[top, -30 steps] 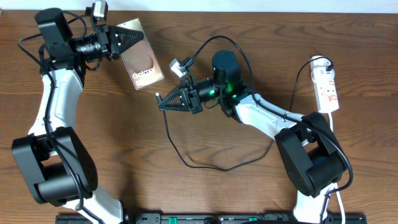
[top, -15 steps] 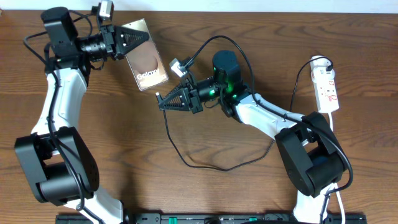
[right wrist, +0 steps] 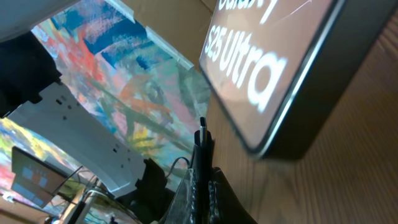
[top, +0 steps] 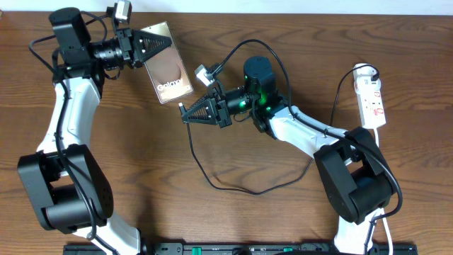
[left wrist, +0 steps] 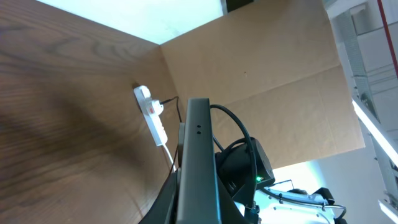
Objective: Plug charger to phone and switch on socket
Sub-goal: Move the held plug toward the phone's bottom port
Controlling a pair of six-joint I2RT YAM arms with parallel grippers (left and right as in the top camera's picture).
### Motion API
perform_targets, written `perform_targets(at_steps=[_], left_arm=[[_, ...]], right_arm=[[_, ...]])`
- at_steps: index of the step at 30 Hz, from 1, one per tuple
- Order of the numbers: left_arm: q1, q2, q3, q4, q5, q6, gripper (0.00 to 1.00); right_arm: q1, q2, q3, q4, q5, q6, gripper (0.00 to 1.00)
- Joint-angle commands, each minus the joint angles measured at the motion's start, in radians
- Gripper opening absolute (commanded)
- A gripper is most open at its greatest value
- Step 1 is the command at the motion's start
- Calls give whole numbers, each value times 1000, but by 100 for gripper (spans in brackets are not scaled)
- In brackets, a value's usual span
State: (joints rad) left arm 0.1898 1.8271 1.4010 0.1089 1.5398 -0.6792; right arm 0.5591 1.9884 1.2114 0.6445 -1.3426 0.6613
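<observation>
My left gripper [top: 163, 42] is shut on the top end of the phone [top: 174, 76] and holds it off the table, tilted, with its brown face and white lettering up. In the left wrist view the phone [left wrist: 199, 155] stands edge-on between the fingers. My right gripper [top: 188, 113] is shut on the charger [top: 233, 188], a thin black cable. Its plug tip [top: 181, 108] pokes out to the back, just below the phone's lower end. In the right wrist view the tip [right wrist: 202, 132] stands a short way from the phone's bottom edge [right wrist: 292, 68]. The socket [top: 372, 99] lies at the far right.
The black cable loops over the table below the right arm, out to the socket. A thick white cord [top: 379, 142] runs down from the socket. In the left wrist view the socket [left wrist: 153, 116] lies by a cardboard wall [left wrist: 267, 81].
The left arm has carried the phone a little to the right, closer to the plug tip. The right gripper has shifted slightly right, still holding the charger.
</observation>
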Motion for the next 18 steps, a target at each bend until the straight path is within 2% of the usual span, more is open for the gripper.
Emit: perform_targets(at_steps=[1,18], left_arm=[[-19,-1,9,6,32,18,7],[-19,-1,9,6,32,32,7]], right_arm=[[-4,-6,5,3,21,-11,1],[-25,-6,5,11,19,5,1]])
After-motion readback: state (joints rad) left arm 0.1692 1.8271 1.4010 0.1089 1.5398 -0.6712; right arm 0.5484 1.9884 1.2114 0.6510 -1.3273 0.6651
